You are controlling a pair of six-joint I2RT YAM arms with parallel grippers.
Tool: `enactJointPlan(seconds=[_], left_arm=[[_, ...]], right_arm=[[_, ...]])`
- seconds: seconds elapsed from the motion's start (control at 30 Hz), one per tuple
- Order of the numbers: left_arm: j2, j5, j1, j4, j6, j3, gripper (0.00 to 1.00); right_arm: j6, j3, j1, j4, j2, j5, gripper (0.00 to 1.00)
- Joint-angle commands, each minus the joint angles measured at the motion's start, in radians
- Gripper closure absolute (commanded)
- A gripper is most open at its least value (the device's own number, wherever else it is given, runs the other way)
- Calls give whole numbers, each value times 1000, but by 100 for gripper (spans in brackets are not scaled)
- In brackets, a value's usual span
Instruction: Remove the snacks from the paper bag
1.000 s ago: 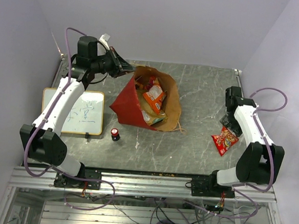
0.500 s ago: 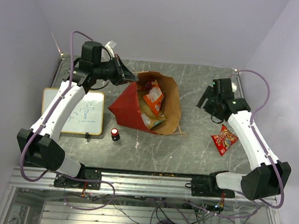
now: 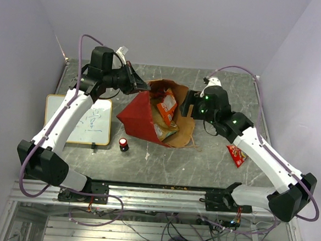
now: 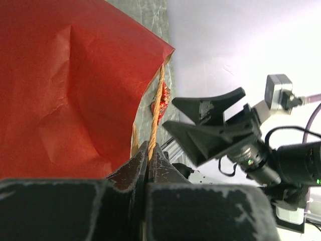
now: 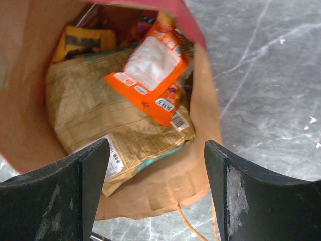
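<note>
Robot lab cell: plain lilac walls box in grey marble-pattern table; white robot arms bolted to silver aluminium rail along its near edge, loose cables beneath, scribbled white whiteboard at left edge.

Paper bag mouth sits just ahead of R gripper, w/ snacks inside. Its cord handle is btwn L gripper fingers. Loose packet lies behind R gripper.

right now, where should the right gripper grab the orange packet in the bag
Pinch the orange packet at its lower edge, the end nearest the bag mouth, coming straight in through the opening. It lies on top of the tan pack with nothing over it, and the open right gripper faces it.
</note>
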Motion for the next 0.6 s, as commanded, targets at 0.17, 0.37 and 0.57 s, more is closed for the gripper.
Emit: enactJointPlan(seconds=[0.17, 0.37, 0.57], left_arm=[[24, 12, 3, -21, -9, 30, 93], [85, 17, 3, -145, 97, 86, 93], [100, -11, 8, -180, 134, 124, 93]], right_arm=[[-61, -7, 251, 51, 66, 137, 24], [-249, -22, 329, 225, 160, 283, 21], [-370, -8, 327, 501, 334, 505, 11]])
